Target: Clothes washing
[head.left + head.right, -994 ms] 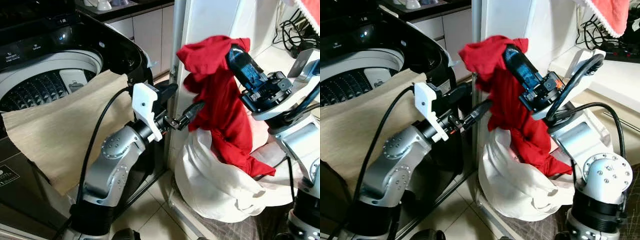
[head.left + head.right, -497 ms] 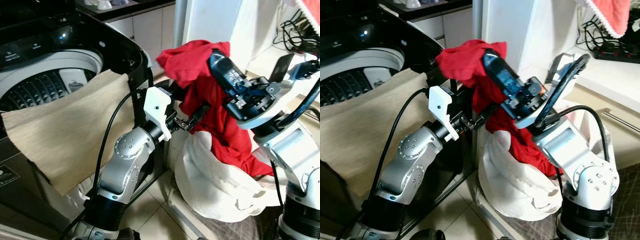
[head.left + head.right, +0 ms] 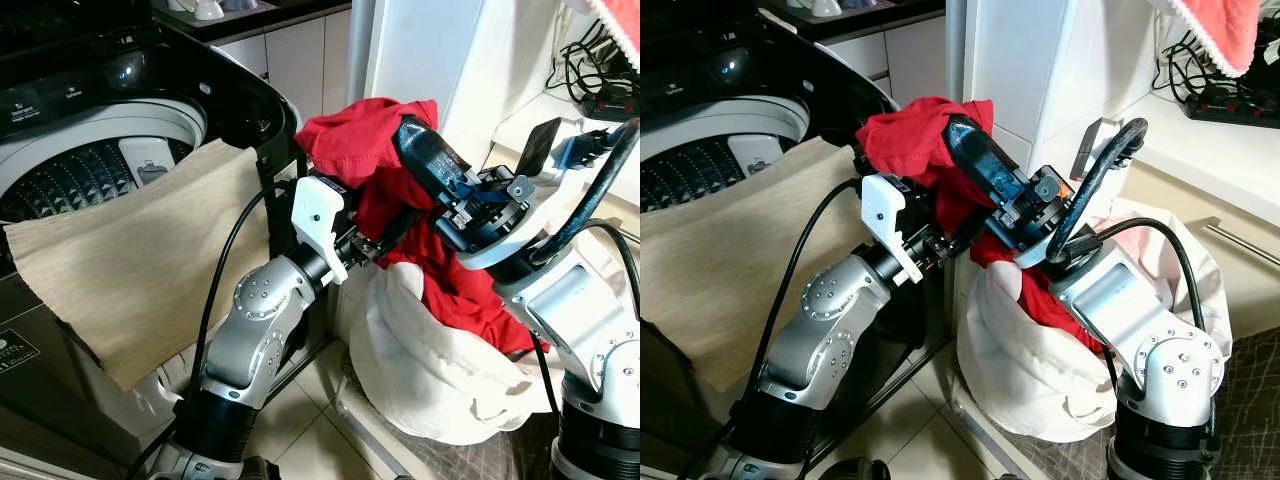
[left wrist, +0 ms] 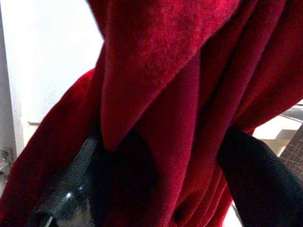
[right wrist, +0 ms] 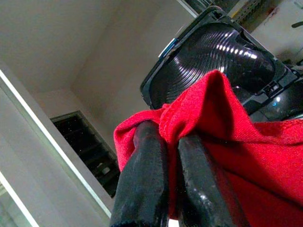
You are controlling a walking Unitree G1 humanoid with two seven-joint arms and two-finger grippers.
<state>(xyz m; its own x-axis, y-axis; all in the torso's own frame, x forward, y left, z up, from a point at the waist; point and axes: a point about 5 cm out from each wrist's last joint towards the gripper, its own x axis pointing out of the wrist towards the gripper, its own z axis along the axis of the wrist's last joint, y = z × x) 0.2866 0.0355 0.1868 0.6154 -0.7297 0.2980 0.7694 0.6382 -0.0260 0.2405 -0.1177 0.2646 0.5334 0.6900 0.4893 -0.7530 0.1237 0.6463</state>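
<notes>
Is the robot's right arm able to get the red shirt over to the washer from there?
Probably yes. The right gripper has its fingers shut on the red shirt, beside the open washer. Its tail hangs in the white bag.

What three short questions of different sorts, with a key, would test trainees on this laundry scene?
1. True or false: the right gripper is shut on the red garment.
2. Which lies draped over the washing machine? A) beige cloth B) blue towel C) black coat
3. Fill in: the garment's lower end hangs in the white ____.

Key: 1 true; 2 A; 3 laundry bag. The left gripper is open, with red folds between its fingers.
</notes>
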